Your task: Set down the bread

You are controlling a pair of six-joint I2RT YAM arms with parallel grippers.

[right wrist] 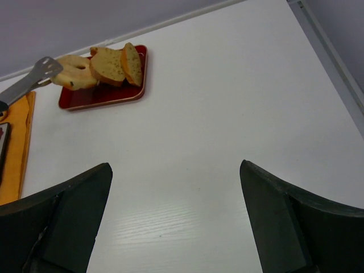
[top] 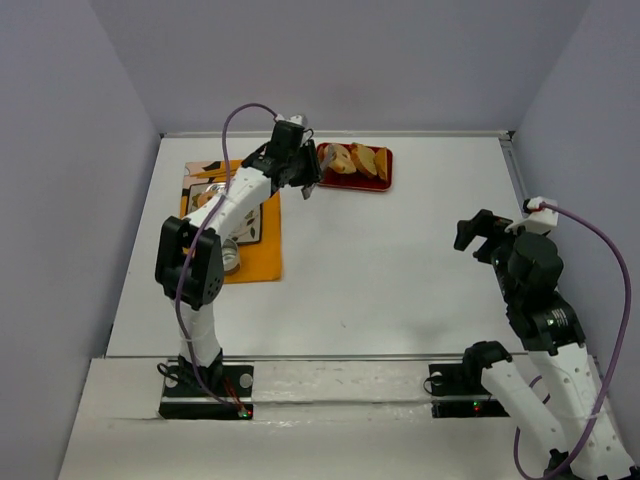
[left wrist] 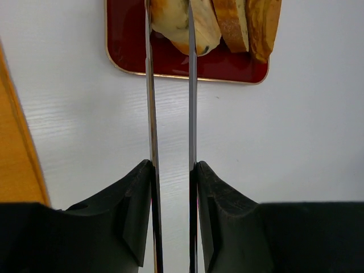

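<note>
Several bread slices (top: 355, 160) lie on a red tray (top: 383, 183) at the back of the table. My left gripper (left wrist: 172, 168) is shut on a pair of metal tongs (left wrist: 151, 114). The tongs' two blades reach forward and pinch the leftmost bread slice (left wrist: 170, 17) at the left end of the tray (left wrist: 187, 65). The right wrist view shows that slice (right wrist: 74, 74) sticking out past the tray's edge (right wrist: 102, 98) with the tongs (right wrist: 28, 82) on it. My right gripper (right wrist: 176, 170) is open and holds nothing, off to the right (top: 478, 232).
An orange mat (top: 260, 250) lies left of the tray, with a plate and metal items (top: 212, 192) on it under my left arm. The mat's edge (left wrist: 17, 170) shows in the left wrist view. A raised rim (top: 515, 170) runs along the table's right side.
</note>
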